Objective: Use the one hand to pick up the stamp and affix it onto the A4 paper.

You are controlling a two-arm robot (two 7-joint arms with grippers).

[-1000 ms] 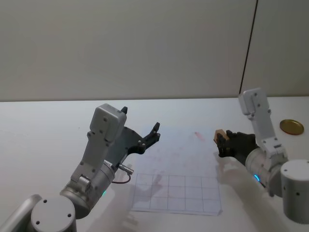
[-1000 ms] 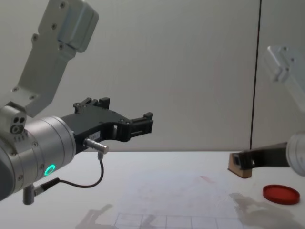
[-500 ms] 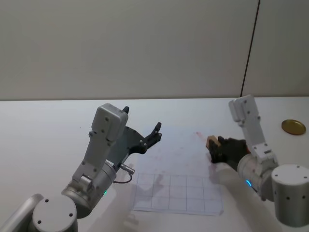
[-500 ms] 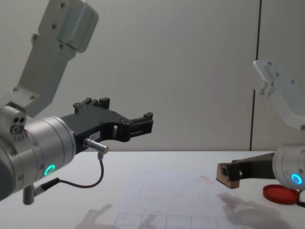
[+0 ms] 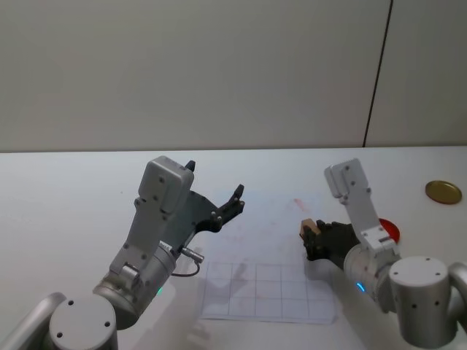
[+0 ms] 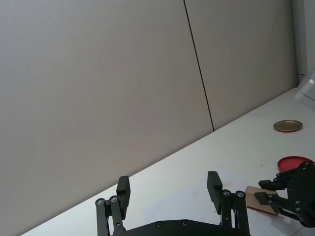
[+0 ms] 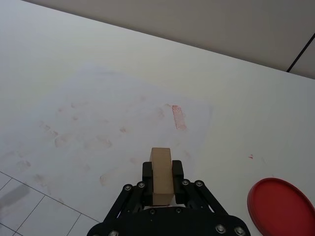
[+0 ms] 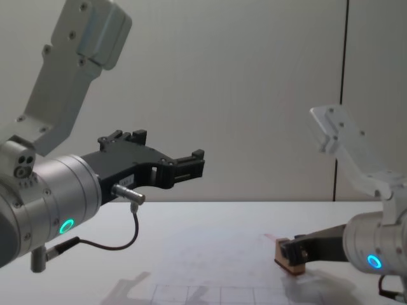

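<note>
Right pincer is pinching the stamp, low over the right edge of the A4 paper; left pincer spread, parked aloft. Careful: a tilted press could smear, or land half on the table.

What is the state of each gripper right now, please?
Left gripper: open, holding nothing, raised above the table.
Right gripper: fingers shut on the wooden stamp, low over the A4 paper.
</note>
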